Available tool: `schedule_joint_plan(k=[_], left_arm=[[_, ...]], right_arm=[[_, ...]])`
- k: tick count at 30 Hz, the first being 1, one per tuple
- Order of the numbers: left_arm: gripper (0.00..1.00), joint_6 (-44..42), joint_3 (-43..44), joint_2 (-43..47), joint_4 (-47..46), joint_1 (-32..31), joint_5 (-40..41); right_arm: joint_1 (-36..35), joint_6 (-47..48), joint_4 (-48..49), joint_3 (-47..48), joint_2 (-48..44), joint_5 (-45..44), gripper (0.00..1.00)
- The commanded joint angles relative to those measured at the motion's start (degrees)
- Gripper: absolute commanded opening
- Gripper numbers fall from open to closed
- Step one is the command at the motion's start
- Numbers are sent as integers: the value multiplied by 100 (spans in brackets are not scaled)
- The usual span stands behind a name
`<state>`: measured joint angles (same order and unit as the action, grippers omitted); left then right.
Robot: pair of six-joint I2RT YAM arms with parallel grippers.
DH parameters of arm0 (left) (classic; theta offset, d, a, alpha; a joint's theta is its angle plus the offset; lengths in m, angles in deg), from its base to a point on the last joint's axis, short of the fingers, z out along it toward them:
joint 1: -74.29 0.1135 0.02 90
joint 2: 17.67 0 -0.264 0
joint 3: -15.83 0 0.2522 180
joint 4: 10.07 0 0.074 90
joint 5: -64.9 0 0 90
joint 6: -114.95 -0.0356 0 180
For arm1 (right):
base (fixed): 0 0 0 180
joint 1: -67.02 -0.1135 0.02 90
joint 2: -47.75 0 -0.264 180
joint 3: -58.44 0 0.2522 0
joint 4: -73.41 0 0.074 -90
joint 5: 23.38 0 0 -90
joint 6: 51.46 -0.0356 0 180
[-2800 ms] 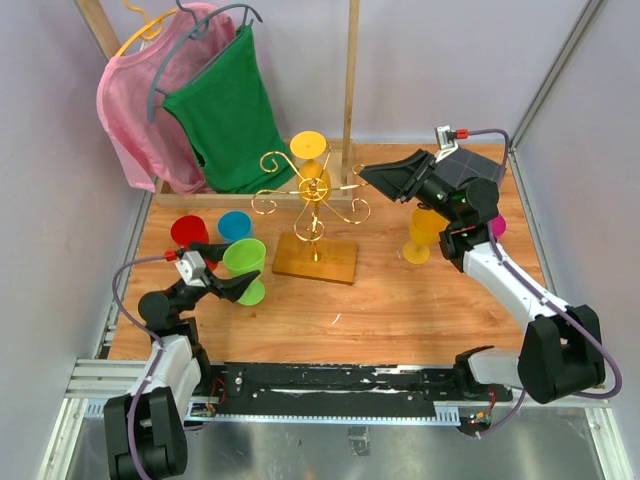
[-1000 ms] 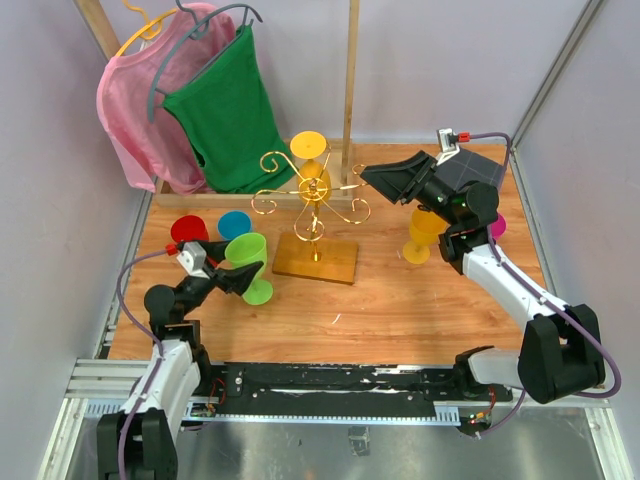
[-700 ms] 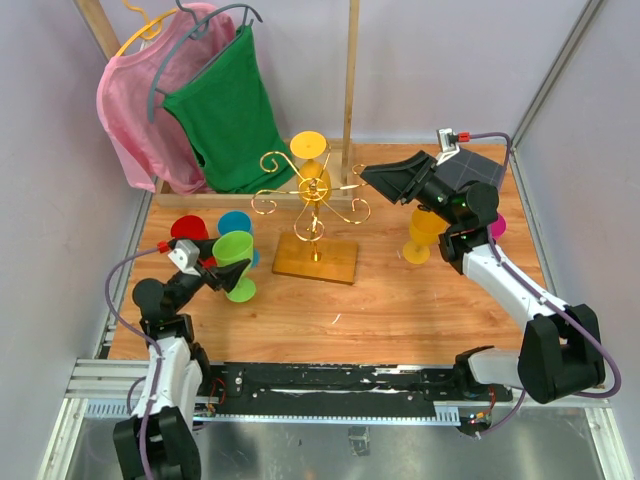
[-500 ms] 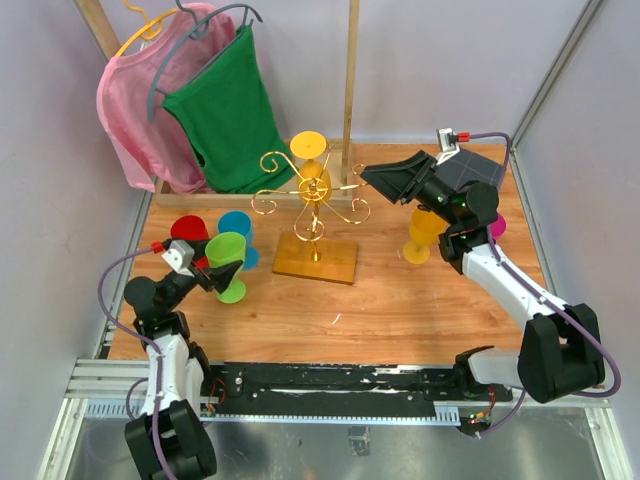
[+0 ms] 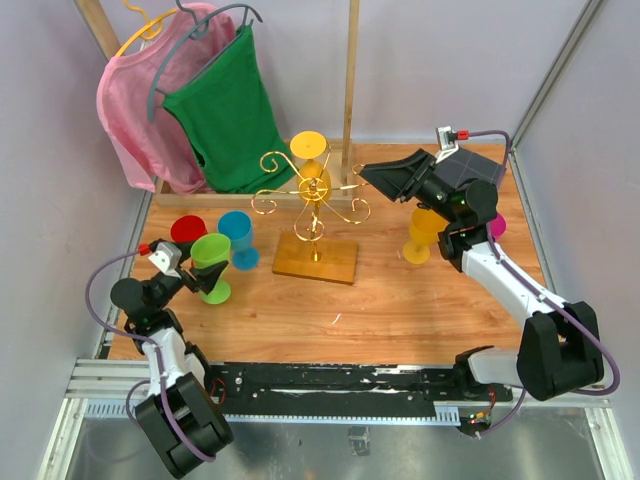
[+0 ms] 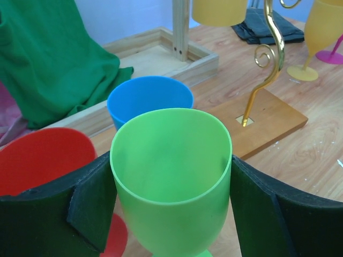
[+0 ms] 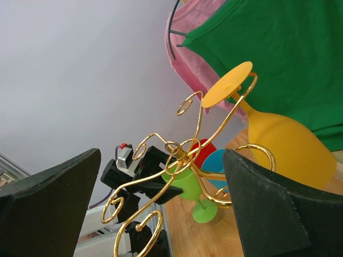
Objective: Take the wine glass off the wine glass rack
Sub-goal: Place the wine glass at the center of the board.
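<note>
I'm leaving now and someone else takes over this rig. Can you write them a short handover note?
Left tool: shut on the green glass, next to the red glass and blue glass.
Right tool: open, empty, raised and aimed at the wine glass rack from its right.
Rack: one yellow glass hangs upside down by its foot.
Done: the green glass is off the rack.
Left: let go of the green glass, then take the yellow glass off the rack, probably with the right tool.
</note>
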<state>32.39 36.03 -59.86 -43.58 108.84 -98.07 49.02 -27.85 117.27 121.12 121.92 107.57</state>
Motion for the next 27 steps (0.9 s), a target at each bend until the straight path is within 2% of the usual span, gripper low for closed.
schedule_joint_plan(k=[1, 9, 15, 27], left_arm=[[78, 135, 2, -182, -805, 312, -373], [78, 616, -533, -462, -2296, 351, -346], [78, 670, -672, -583, -2501, 351, -223], [79, 2397, -799, -483, -3695, 351, -22]], right_arm=[[-90, 151, -286, 159, -11, 118, 98], [-188, 379, -719, 335, -110, -9, 99], [-377, 662, -1139, 534, -107, -114, 99], [-589, 750, -1210, 595, -62, -209, 99]])
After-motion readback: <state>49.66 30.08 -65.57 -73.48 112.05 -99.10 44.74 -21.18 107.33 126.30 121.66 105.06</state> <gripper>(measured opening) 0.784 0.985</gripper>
